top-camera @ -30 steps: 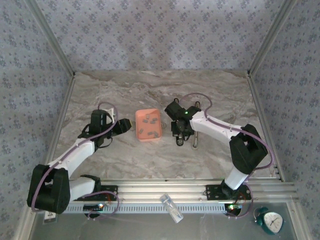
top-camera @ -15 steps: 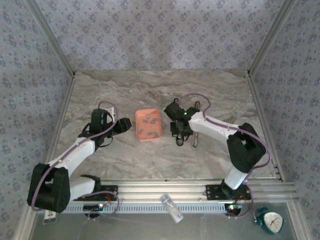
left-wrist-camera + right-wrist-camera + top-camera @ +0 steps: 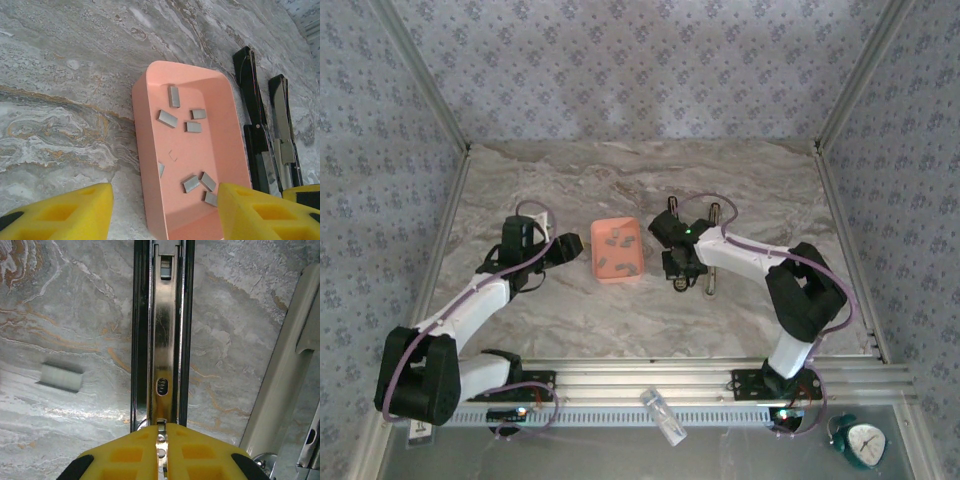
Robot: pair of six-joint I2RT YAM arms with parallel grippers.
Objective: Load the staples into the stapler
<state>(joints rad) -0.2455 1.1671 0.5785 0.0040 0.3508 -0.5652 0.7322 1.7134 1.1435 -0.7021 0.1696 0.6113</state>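
Surface: table [image 3: 570, 180], grey-and-tan veined marble pattern, boxed in by floral-print walls [image 3: 620, 70].

Tray [image 3: 141, 150]: salmon-orange, smooth-walled, a rounded rectangle. It holds the staples [image 3: 167, 118], eight short grey metal blocks lying scattered.

Loose strip [image 3: 61, 377]: pale and blurred, on bare marble beside the channel.

Stapler [image 3: 167, 340]: hinged open flat just beside the tray, with black arms and a bright steel channel.

Left gripper [image 3: 165, 200]: yellow foam pads part open beside the tray's left side, grasping nothing.

Right gripper [image 3: 163, 450]: pads pinched nearly together on a thin metal sliver [image 3: 159, 429] at the channel's near end.
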